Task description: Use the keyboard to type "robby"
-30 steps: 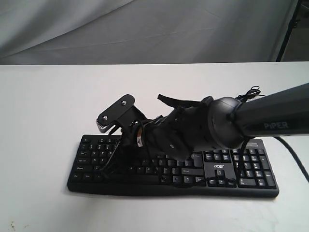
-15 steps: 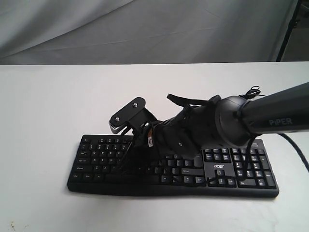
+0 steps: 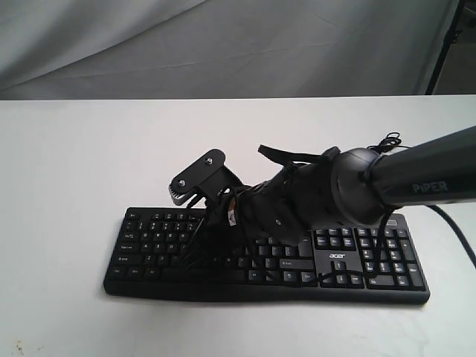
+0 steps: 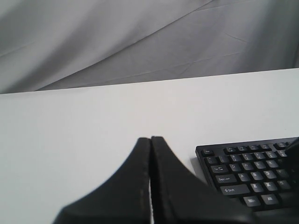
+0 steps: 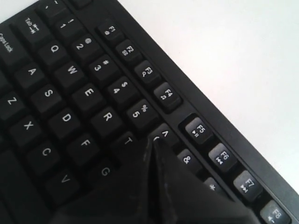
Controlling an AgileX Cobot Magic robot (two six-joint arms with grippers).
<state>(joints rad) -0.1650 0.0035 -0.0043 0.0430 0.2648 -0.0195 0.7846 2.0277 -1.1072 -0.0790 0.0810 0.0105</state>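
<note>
The black keyboard [image 3: 149, 239] lies flat near the front of the white table, with its "acer" logo [image 3: 337, 257] toward the right. My right gripper [image 3: 199, 244] reaches across from the right and points down onto the left-middle keys. In the right wrist view the keyboard [image 5: 70, 93] fills the left and lower part of the frame and the right gripper [image 5: 152, 141] is shut, its tip at the T, 6 and Y keys; whether it touches a key is hidden. My left gripper [image 4: 150, 138] is shut and empty over bare table, left of the keyboard's [image 4: 247, 172] Esc end.
The keyboard's thin black cable [image 3: 387, 141] curls on the white table [image 3: 74, 163] behind the right arm. A grey cloth backdrop [image 3: 223, 44] hangs behind the table. A black stand leg [image 3: 445, 44] shows at the top right.
The right arm and its gripper shifted a little to the right along the keyboard between the earliest frame and half a second ago, and have stayed almost still since.
</note>
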